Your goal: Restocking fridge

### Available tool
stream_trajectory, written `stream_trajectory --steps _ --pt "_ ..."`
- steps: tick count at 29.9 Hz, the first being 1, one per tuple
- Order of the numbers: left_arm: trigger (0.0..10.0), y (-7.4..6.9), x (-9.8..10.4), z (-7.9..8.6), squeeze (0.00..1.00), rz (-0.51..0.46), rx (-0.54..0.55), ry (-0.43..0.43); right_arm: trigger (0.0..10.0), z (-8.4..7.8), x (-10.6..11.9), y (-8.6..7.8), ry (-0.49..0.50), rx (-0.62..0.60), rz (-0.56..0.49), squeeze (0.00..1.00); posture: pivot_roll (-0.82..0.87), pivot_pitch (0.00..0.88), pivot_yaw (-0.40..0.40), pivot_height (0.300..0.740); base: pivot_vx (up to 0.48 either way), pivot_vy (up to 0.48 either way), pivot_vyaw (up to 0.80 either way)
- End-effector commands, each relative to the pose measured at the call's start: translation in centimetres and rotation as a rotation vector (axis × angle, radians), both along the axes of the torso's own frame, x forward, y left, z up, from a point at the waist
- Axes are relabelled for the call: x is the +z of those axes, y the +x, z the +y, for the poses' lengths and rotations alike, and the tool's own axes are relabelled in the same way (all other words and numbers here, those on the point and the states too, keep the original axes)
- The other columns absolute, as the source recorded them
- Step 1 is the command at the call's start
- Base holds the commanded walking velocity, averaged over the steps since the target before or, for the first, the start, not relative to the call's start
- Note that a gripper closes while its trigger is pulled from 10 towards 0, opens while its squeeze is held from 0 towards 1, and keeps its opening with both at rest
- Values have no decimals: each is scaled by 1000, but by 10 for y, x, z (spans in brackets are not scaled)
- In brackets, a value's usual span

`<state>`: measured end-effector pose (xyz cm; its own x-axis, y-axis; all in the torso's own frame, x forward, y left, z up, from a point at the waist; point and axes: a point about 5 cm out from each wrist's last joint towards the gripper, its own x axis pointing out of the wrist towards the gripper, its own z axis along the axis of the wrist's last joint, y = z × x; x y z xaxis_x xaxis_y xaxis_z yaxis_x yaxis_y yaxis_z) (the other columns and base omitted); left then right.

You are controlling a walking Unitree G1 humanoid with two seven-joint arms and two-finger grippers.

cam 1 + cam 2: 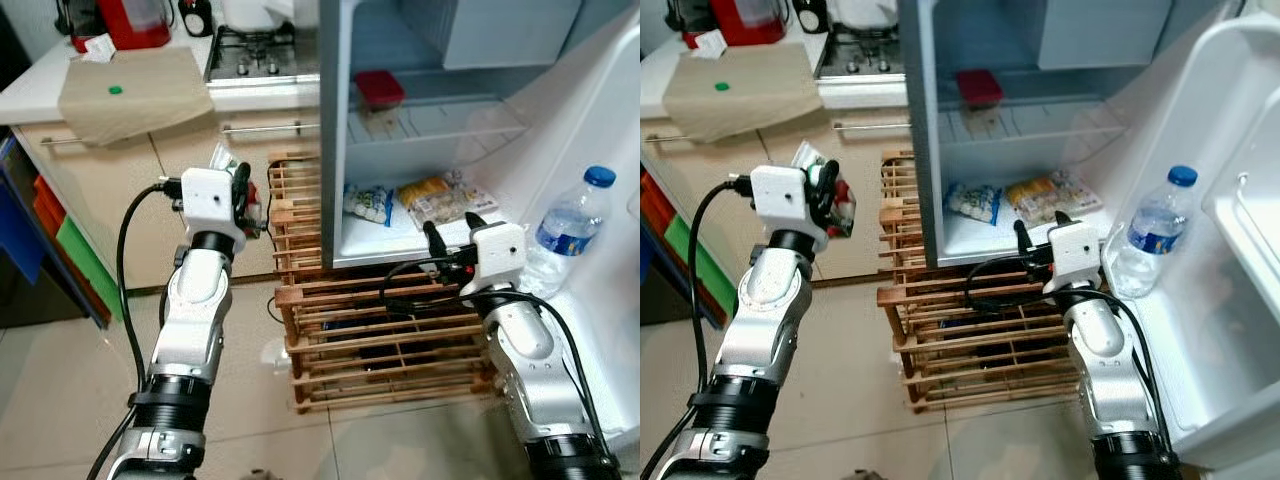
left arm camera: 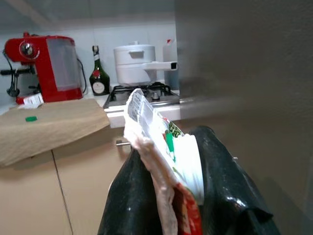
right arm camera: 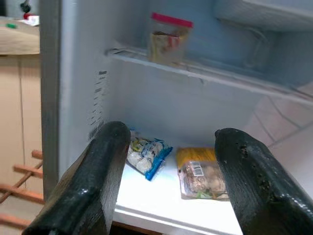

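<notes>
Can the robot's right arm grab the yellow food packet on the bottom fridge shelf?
Probably yes: the right gripper is open just outside the fridge, facing the yellow food packet, with nothing between.

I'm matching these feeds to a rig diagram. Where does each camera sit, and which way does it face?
Left eye, right eye: head stereo pair, looking down at the open fridge; both silver arms show.
Left wrist: looks along the left gripper, shut on a food packet, toward the counter.
Right wrist: looks between the open right gripper fingers into the fridge.
Shared: the red-lidded container appears in right wrist and eye views.
</notes>
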<state>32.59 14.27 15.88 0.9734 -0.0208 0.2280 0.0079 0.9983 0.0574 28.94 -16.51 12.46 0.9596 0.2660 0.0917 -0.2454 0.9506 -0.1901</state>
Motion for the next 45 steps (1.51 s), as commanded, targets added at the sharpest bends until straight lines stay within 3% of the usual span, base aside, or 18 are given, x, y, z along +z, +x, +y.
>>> stream_trajectory --steps 1,7,11,15,16,18,21,23,24,25,31,34,45 --pt "10000 2 1 -8 0 2 -5 -27 10000 -10 4 2 -22 -26 -3 0 -113 0 -31 740 0 0 0" --pt "10000 1 -8 -8 0 37 -3 -57 10000 -49 -6 1 10 -203 49 0 -125 0 -46 740 0 0 0" --pt "10000 1 -11 -6 0 56 -3 -54 10000 -59 -7 -3 33 -224 55 0 -135 0 -40 740 0 0 0" --pt "10000 -3 -15 -3 0 73 -8 -41 10000 -74 -9 -14 5 -262 64 0 -151 0 -15 740 0 0 0" --pt "10000 -3 -16 -4 0 77 -12 -39 10000 -91 -12 -16 -39 -327 72 0 -160 0 -5 740 0 0 0" --pt "10000 -2 -16 -7 0 75 -20 -37 10000 -104 -13 -16 -72 -390 73 0 -165 0 0 740 0 0 0" --pt "10000 0 -15 -12 0 73 -41 -34 10000 -112 -6 -14 -72 -427 46 0 -171 0 5 740 0 0 0" --pt "10000 1 -14 -15 0 73 -57 -29 10000 -107 0 -12 -61 -405 25 0 -174 0 7 740 0 0 0" --pt "10000 1 -13 -19 0 63 -76 -35 10000 -89 3 -6 -19 -354 12 0 -177 0 11 740 0 0 0" --pt "10000 1 -13 -19 0 63 -76 -35 10000 -89 3 -6 -19 -354 12 0 -177 0 11 740 0 0 0" --pt "10000 0 -7 -25 0 36 -133 1 10000 -47 5 1 113 -243 23 0 -173 0 20 740 0 -239 0" --pt "10000 1 -6 -27 0 32 -149 4 10000 -28 6 2 128 -172 22 0 -171 0 31 740 0 -472 0" --pt "10000 8 1 -37 0 27 -181 -18 10000 -13 7 1 121 -106 41 0 -169 0 33 740 0 -467 0"
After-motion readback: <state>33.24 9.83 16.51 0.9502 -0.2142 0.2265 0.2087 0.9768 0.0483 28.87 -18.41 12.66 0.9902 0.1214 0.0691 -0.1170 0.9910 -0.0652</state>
